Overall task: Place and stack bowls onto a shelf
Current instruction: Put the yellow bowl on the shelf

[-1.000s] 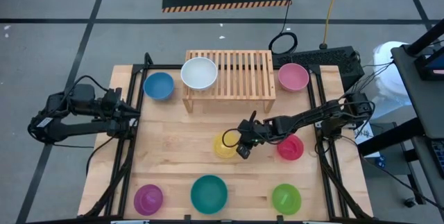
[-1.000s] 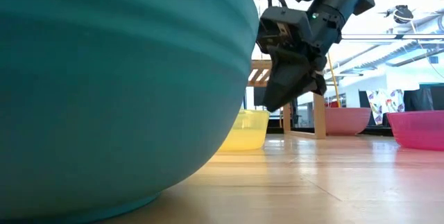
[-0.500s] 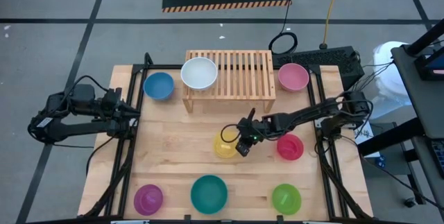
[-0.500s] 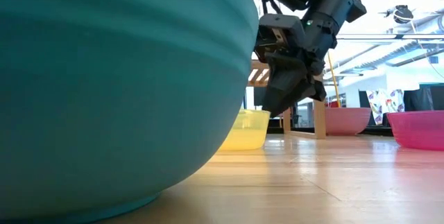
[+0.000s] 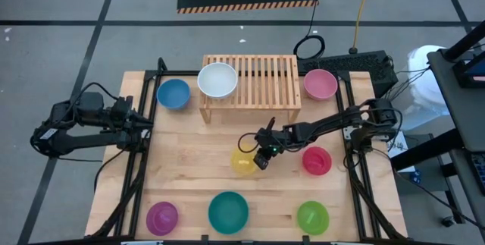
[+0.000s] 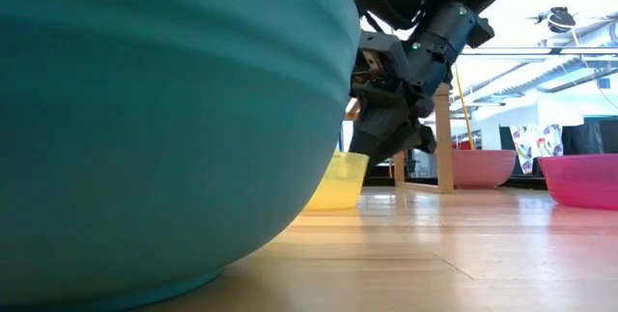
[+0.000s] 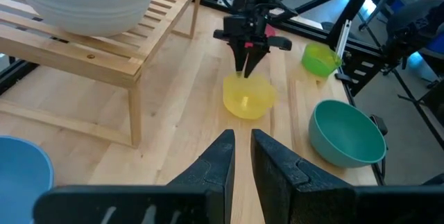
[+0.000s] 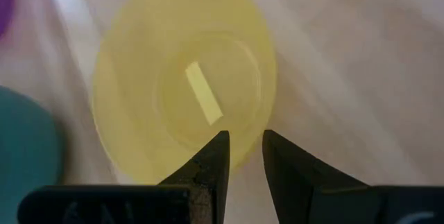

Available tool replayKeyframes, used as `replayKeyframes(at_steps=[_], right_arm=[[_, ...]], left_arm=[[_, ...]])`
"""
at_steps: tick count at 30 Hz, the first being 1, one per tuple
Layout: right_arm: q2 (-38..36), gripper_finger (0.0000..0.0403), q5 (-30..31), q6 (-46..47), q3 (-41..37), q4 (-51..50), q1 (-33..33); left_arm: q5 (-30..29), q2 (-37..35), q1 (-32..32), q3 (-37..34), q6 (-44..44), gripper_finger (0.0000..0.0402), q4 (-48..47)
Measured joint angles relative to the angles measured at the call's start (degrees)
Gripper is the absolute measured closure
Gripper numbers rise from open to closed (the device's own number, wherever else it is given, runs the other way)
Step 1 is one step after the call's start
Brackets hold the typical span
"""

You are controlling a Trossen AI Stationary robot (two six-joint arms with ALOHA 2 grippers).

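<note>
A yellow bowl [image 5: 242,163] sits on its base in the middle of the table. My right gripper [image 8: 244,141] slants down at its right rim, open by a narrow gap, with one finger over the bowl's inside and one outside. The low view shows the fingertips [image 6: 355,153] down at rim height. A white bowl [image 5: 217,80] rests on the left end of the wooden shelf [image 5: 261,78]. My left gripper [image 7: 241,144] waits at the table's left edge, open by a narrow gap, with nothing between its fingers. My right gripper has its two fingers on either side of the yellow bowl's right rim [image 8: 239,160], coming slanting down from the table's right. I cannot tell whether they touch the rim. The bowl rests on the table.
A blue bowl [image 5: 173,93] stands left of the shelf and a pink one [image 5: 320,84] right of it. A red bowl [image 5: 317,160] sits just right of my right gripper. Purple [image 5: 162,216], teal [image 5: 228,211] and green [image 5: 312,216] bowls line the near edge.
My right gripper has gone down and toward the table's left, from above the yellow bowl's right side to its rim. Its gap looks unchanged.
</note>
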Motion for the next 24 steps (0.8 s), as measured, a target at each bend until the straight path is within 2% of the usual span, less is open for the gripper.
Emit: replayKeyframes(at_steps=[4, 11, 14, 18, 24], right_arm=[[2.6, 0.0321, -3.0, -0.2, 0.0, 2.9, 0.0], [3.9, 0.0324, -3.0, -1.3, -0.1, 4.1, 0.0], [3.5, 0.0343, -3.0, -3.1, -0.1, 4.0, 0.0], [3.4, 0.0390, -5.7, -4.3, 0.0, 4.3, -0.1], [3.4, 0.0401, -7.2, -6.8, 0.0, 4.2, -0.2]], left_arm=[[0.0, 0.0, 0.0, 0.0, 0.0, 0.0348, 0.0], [0.0, 0.0, 0.0, 0.0, -0.1, 0.0348, 0.0], [0.0, 0.0, 0.0, 0.0, -0.1, 0.0348, 0.0], [0.0, 0.0, 0.0, 0.0, -0.1, 0.0348, 0.0], [0.0, 0.0, 0.0, 0.0, -0.1, 0.0348, 0.0]])
